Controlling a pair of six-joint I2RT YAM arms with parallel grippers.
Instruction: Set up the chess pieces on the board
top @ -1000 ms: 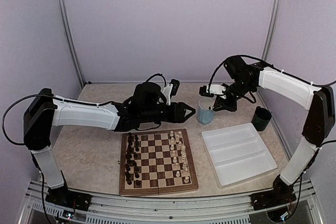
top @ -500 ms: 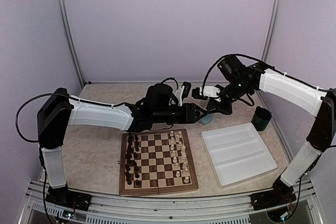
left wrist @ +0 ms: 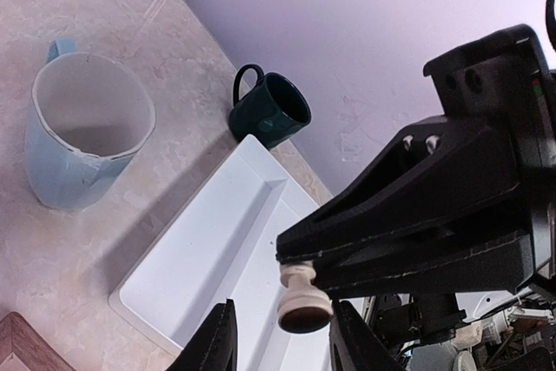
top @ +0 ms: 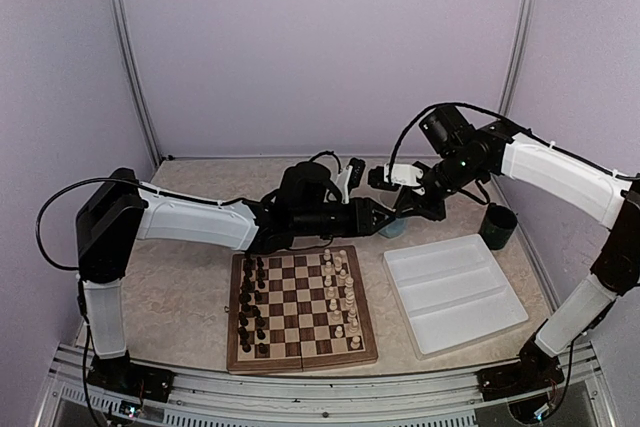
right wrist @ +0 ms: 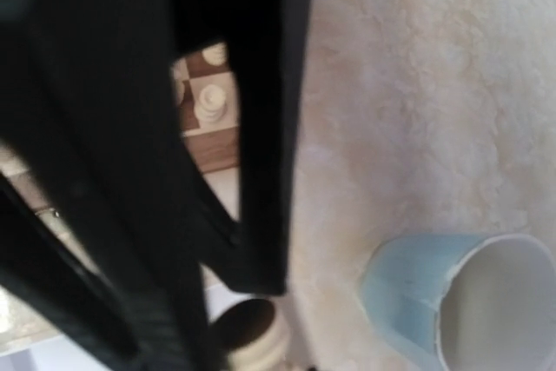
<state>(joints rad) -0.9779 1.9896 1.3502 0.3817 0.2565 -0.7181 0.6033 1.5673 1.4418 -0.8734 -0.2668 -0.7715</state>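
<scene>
Past the board's [top: 300, 363] far right corner, the right gripper [left wrist: 294, 260] pinched a piece [left wrist: 304, 300], held base-first (seemingly untouched) between the left gripper's [left wrist: 282, 341] spread fingers [left wrist: 221, 341].

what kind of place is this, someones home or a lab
Probably a robot test cell in a lab: plain lilac walls with metal corner rails, a left arm and right arm bolted at the table edge, and a chessboard and white tray laid out.

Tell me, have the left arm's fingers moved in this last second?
Yes. The left fingers have shifted right and now overlap the blue cup, which earlier stood clear of them.
</scene>
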